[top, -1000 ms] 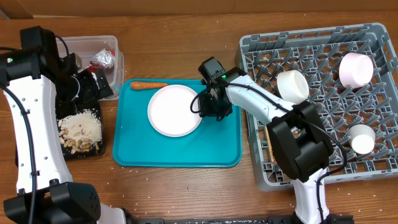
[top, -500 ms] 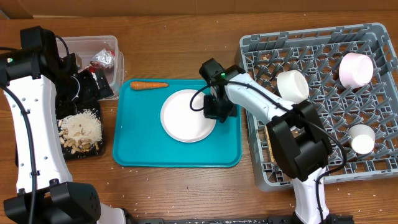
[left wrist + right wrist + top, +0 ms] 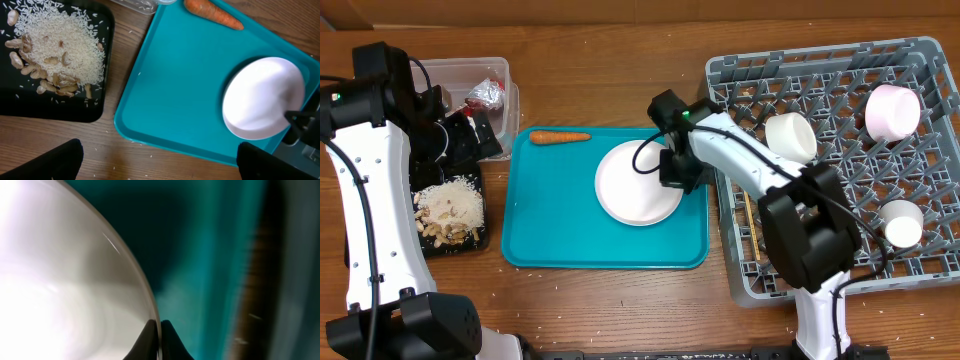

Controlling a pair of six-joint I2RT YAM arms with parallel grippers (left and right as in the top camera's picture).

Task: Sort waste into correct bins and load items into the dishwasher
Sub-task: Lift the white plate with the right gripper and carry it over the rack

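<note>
A white plate (image 3: pixel 638 183) lies on the teal tray (image 3: pixel 550 220), near its right side. My right gripper (image 3: pixel 677 172) is shut on the plate's right rim; the right wrist view shows both fingers (image 3: pixel 160 335) pinching the rim of the plate (image 3: pixel 65 290). An orange carrot (image 3: pixel 559 137) lies at the tray's top edge, also in the left wrist view (image 3: pixel 212 14). The black tray (image 3: pixel 430 235) holds rice and beige scraps (image 3: pixel 55 50). The clear tub (image 3: pixel 470 72) holds a red wrapper (image 3: pixel 483 94). My left gripper (image 3: pixel 160 162) is open and empty, high above the table's left.
The grey dish rack (image 3: pixel 840 165) at the right holds a white cup (image 3: pixel 790 137), two white bowls (image 3: pixel 892 110) (image 3: pixel 901 222) and chopsticks (image 3: pixel 751 225) along its left side. Rice grains lie scattered on the wood by the black tray.
My right gripper has pulled the plate to the right across the teal tray, toward the dish rack. The left arm has not moved.
</note>
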